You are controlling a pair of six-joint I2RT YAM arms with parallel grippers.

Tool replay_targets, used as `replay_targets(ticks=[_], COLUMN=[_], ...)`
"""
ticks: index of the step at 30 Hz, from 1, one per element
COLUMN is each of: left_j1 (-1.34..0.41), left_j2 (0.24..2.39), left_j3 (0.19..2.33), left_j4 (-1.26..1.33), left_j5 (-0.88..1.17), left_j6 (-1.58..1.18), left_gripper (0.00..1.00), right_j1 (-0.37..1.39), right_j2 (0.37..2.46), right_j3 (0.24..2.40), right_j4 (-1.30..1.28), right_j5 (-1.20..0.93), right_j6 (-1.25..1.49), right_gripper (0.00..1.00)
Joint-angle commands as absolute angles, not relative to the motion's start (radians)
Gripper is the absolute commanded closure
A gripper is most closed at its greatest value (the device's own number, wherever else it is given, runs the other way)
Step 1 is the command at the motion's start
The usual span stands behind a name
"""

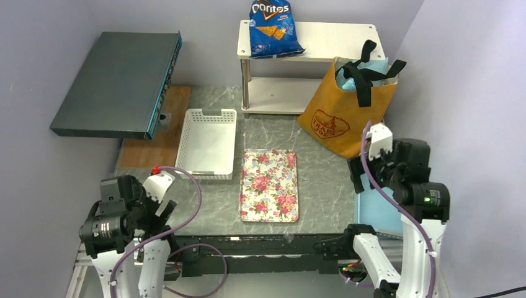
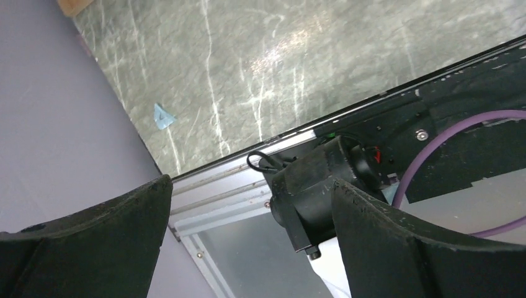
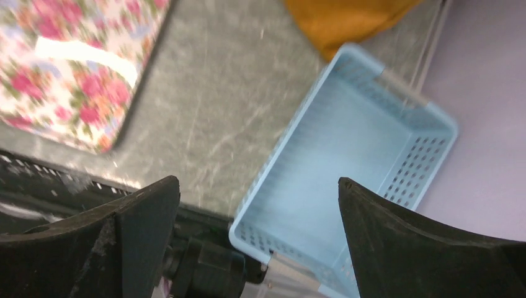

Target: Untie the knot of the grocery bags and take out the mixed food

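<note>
Left gripper [image 2: 252,180] and right gripper [image 3: 258,180] hang spread wide, empty, at the near edge. Blue basket [image 3: 372,155] under the right one, floral tray [image 1: 268,185] mid-table, white basket [image 1: 211,113] at ten o'clock. Tote bag [image 1: 335,124], knot [image 1: 365,76] tied, stands at one o'clock beside the shelf [image 1: 335,31].

Open marble tabletop [image 1: 322,180] lies between the floral tray [image 1: 269,185] and the orange tote [image 1: 338,121], right of centre. The white shelf [image 1: 335,40] crowds the tote from behind, and the wall [image 1: 459,93] seemingly hems its right side.
</note>
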State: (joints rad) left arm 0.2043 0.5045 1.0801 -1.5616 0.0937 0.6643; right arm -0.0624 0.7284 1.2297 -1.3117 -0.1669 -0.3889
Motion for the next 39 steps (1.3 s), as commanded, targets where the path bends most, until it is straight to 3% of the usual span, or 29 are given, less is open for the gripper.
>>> replay_targets(ticks=[1,8,13,22,24,27,30,39], left_j1=[0.209,0.209,0.192,-0.19,-0.265,-0.31,-0.329,-0.532], left_j2=[0.557,0.718,0.821,0.932,0.968,1.028,1.087,1.375], left_j3=[1.135,1.233,1.33,1.356,1.383,1.468,1.557,1.925], left_j4=[-1.575,-1.569,-1.542,-1.363,-1.329,-1.267,-1.179,-0.883], left_j5=[0.226,0.542,0.707,0.518,0.499,0.534,0.588,0.593], left_j6=[0.722,0.788,0.783,0.593,0.565,0.552,0.534,0.414], left_gripper=[0.01,0.01,0.01,0.01,0.01,0.01,0.01,0.01], right_j1=[-0.065,-0.067,-0.066,-0.065,-0.064,-0.065,-0.066,-0.04], right_j2=[0.835,1.127,1.267,1.384,1.388,1.376,1.343,1.142], right_j3=[1.508,1.911,2.009,1.955,1.905,1.838,1.796,1.571], right_j4=[-1.264,-1.144,-1.028,-0.958,-0.958,-0.974,-1.032,-1.183], right_j5=[-0.255,-0.2,-0.197,-0.37,-0.407,-0.436,-0.51,-0.646], right_j6=[-0.299,-0.217,-0.208,-0.225,-0.249,-0.313,-0.378,-0.573], right_gripper=[0.0,0.0,0.0,0.07,0.17,0.55,1.0,1.0])
